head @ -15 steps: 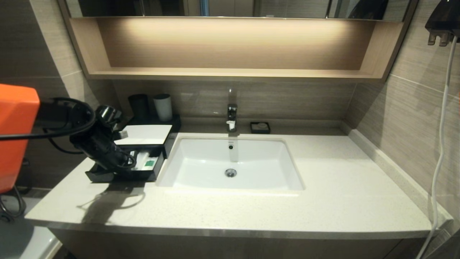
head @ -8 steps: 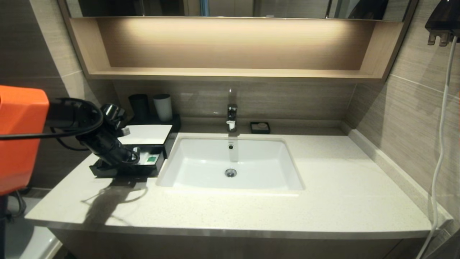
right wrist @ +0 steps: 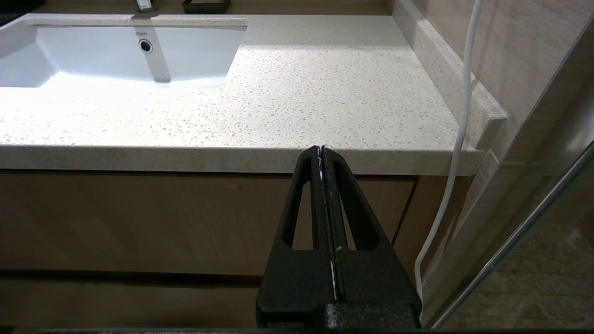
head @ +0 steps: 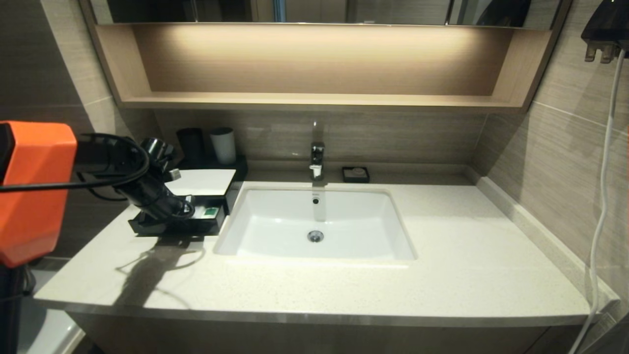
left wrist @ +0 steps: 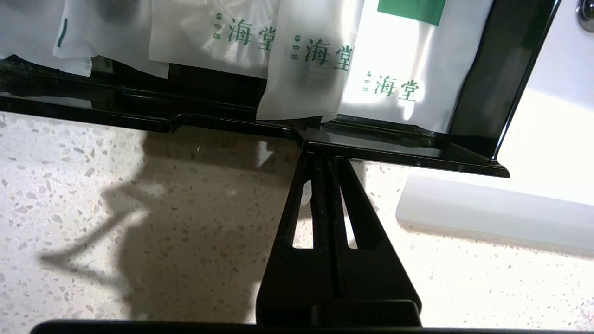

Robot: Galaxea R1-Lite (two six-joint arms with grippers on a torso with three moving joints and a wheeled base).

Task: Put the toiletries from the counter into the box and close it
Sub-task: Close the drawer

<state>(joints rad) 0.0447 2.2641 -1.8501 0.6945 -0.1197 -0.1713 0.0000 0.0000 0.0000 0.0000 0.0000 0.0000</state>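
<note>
The left gripper (left wrist: 325,155) is pressed tight shut, with nothing held between its fingers. Its tips touch the shiny black front edge of the drawer (left wrist: 260,127) that sticks out of the box (head: 199,183). The box sits on the counter (head: 344,285), just beside the left end of the white basin (head: 314,223). The drawer is partly open.

Inside the drawer lie several white packets (left wrist: 306,60) with green writing on them (they overlap like cards). One packet has a green square label (left wrist: 410,8) and lies at the end of the drawer nearest the basin. From the head view that green label (head: 211,212) peeks out just past the arm. I cannot make out a toothbrush in any of the packets from here.

The box has a flat white top. Behind it stand a black cup (head: 189,144) and a grey cup (head: 222,145), close together by the wall. A tap (head: 317,160) rises behind the basin, and a small black soap dish (head: 356,174) sits just beside it on the right.

The right gripper (right wrist: 322,153) hangs low in front of the counter's right end, well apart from the box. Its fingers are closed flat together on nothing. A white cable (right wrist: 457,139) hangs down near the wall on that side.
</note>
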